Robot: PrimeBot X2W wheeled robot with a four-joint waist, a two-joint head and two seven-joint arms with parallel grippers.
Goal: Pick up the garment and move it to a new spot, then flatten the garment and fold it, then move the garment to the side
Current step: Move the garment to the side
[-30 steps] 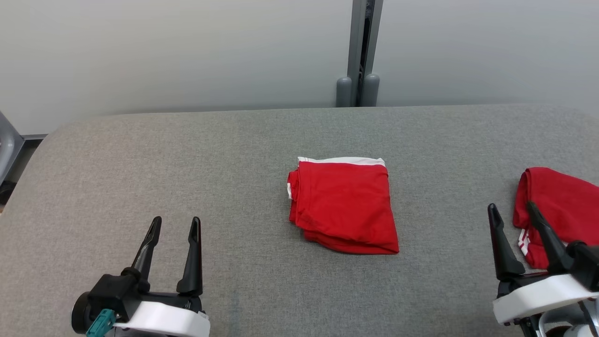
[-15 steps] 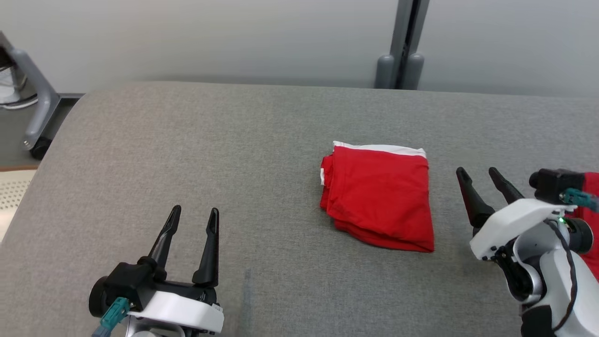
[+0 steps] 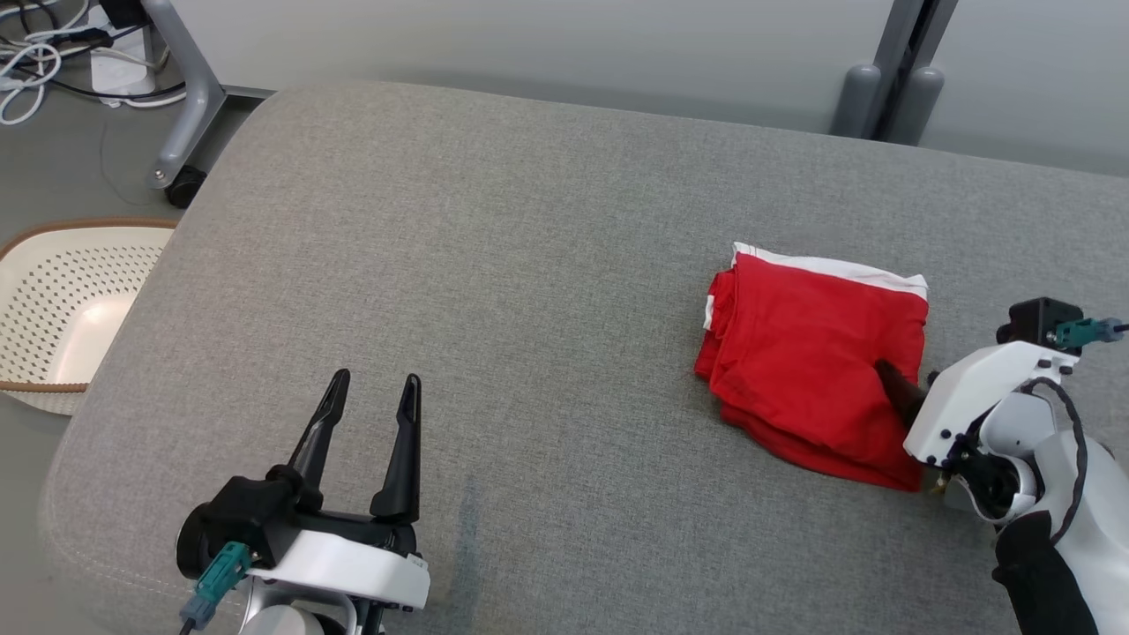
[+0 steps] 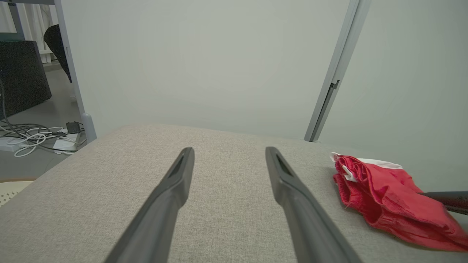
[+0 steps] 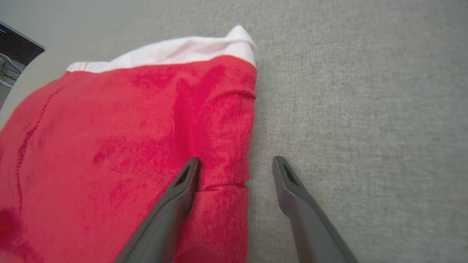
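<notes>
The garment is red with a white band and lies folded on the grey padded table. My right gripper is open and straddles its right edge. One finger rests over the red cloth and the other is over bare grey fabric beside it. Nothing is pinched. My left gripper stands open and empty near the front of the table, well left of the garment. In the left wrist view my left gripper points across the table, with the garment off to its right.
A white perforated basket sits on the floor off the table's left end. Behind it are a wheeled frame leg and loose cables. A grey post stands against the wall behind the table.
The head camera has turned left, so the whole picture shifted right. My right gripper has swung in from the right onto the garment's right edge. The left gripper has moved only a little.
</notes>
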